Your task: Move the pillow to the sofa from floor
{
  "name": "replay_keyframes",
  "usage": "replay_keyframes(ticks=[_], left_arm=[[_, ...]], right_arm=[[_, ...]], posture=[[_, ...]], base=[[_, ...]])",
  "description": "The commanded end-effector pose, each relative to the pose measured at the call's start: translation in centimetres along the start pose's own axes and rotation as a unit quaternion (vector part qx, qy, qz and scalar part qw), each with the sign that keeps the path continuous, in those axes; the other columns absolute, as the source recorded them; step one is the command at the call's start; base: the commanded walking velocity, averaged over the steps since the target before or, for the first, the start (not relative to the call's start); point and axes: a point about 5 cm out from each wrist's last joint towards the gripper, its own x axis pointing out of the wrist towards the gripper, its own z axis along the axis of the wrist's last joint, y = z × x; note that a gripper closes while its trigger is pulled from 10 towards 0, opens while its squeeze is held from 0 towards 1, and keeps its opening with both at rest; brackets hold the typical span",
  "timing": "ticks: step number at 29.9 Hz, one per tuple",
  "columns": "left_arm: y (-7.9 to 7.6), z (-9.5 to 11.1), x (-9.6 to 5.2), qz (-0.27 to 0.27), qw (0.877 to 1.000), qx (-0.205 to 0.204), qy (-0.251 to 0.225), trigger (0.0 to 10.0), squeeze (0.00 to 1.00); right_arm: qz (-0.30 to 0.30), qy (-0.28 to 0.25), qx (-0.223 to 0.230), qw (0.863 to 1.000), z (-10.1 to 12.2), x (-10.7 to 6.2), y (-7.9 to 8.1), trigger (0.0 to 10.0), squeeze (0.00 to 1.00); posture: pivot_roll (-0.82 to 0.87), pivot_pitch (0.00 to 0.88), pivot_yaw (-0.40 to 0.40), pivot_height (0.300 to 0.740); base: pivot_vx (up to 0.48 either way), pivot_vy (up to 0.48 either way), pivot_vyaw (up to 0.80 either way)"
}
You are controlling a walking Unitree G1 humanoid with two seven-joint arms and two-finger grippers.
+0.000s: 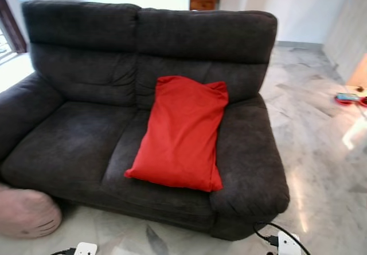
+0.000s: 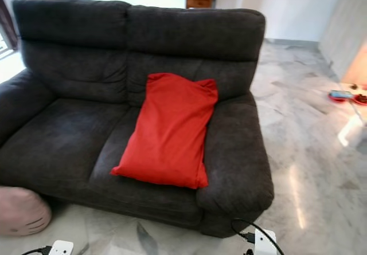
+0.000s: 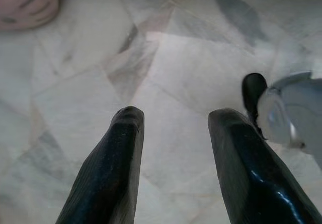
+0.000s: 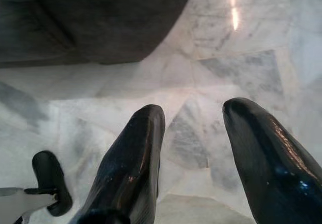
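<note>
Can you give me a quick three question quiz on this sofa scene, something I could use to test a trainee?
1. True or false: the red pillow lies on the dark sofa, on the seat at the robot's right, its top leaning on the backrest.
2. Which thing sits on the marble floor by the sofa's corner at the robot's left? A) a pink round cushion B) a blue bucket C) a green stool
3. Fill in: both the left gripper and the right gripper hang over the floor with fingers ____ and nothing between them.

Key: 1 true; 2 A, the pink round cushion; 3 open.
</note>
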Motion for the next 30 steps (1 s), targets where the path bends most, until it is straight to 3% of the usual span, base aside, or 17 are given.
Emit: replay_keyframes(ticks=[1, 18, 30], left_arm=[[0.5, -0.2, 0.0, 0.007, 1.000, 0.001, 0.004, 10.0, 0.00], [0.2, 1.9, 0.3, 0.005, 1.000, -0.001, -0.013, 10.0, 0.00], [0.4, 1.9, 0.3, 0.006, 1.000, -0.004, -0.014, 10.0, 0.00]], right_arm=[[0.008, -0.001, 0.001, 1.000, 0.2, 0.0, 0.7, 10.0, 0.00], [0.016, 0.002, 0.001, 1.000, 0.1, 0.0, 1.1, 10.0, 0.00], [0.022, 0.006, -0.001, 1.000, 0.0, 0.0, 1.3, 10.0, 0.00]], posture=[[0.10, 0.000, -0.007, 0.740], [0.11, 0.000, -0.004, 0.740], [0.11, 0.000, -0.006, 0.740]], base=[[0.000, 0.319, 0.00], [0.000, 0.320, 0.00], [0.000, 0.322, 0.00]])
